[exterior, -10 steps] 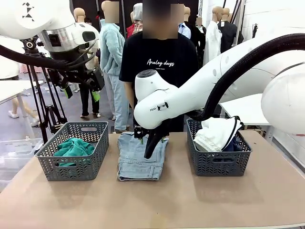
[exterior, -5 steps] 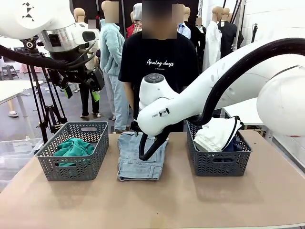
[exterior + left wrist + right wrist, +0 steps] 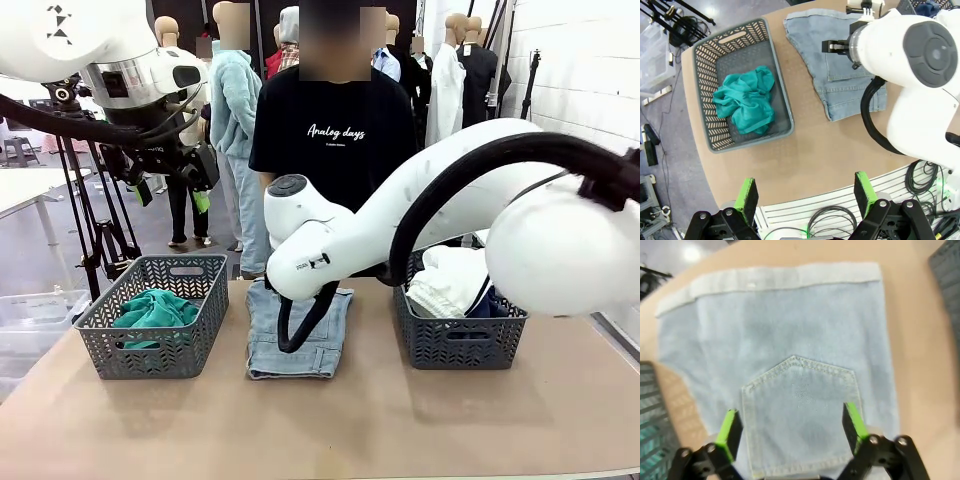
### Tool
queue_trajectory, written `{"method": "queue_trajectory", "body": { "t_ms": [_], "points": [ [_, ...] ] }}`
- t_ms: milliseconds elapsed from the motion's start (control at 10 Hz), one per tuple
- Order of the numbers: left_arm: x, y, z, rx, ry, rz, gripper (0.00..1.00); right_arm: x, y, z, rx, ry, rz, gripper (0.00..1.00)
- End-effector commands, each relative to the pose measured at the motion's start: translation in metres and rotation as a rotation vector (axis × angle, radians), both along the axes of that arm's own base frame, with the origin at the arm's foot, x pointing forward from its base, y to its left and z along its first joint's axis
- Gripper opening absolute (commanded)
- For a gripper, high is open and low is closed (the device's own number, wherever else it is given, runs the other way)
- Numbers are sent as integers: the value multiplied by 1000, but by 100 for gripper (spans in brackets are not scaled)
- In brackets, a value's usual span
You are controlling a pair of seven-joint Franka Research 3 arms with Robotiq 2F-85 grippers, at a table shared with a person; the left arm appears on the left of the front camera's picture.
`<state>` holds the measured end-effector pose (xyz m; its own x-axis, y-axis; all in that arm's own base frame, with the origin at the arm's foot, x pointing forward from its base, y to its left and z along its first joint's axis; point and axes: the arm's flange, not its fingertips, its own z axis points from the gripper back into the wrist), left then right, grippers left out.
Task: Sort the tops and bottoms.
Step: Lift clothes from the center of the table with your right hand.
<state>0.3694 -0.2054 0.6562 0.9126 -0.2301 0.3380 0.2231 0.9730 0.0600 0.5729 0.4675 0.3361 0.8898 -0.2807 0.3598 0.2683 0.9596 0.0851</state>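
Note:
The teal-green top (image 3: 152,310) lies crumpled in the grey left basket (image 3: 150,352); the left wrist view looks down on this top (image 3: 745,100). Light blue denim shorts (image 3: 268,345) lie flat on the table's middle. My right gripper (image 3: 792,427) hangs open just above the shorts' back pocket (image 3: 800,395), with nothing between its fingers. My right arm's wrist (image 3: 300,250) covers part of the shorts. White shorts with black trim (image 3: 455,280) sit on dark blue jeans (image 3: 488,306) in the right basket (image 3: 460,347). My left gripper (image 3: 805,192) stays open, high above the table's left side.
A person in a black T-shirt (image 3: 335,130) stands at the far edge behind the denim shorts. The brown table (image 3: 330,420) has bare room in front of both baskets. Tripods and cables (image 3: 675,20) stand on the floor left of the table.
My right arm has swung left and lower over the denim shorts. The left arm, both baskets and the garments have not moved.

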Motion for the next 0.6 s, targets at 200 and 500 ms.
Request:
{"method": "queue_trajectory", "body": {
  "t_ms": [200, 500],
  "points": [
    [0, 2, 1, 0, 4, 4, 100, 26, 10, -9, -89, 84, 50, 100],
    [0, 2, 1, 0, 4, 4, 100, 31, 4, -22, -60, 122, 61, 100]
  ]
}}
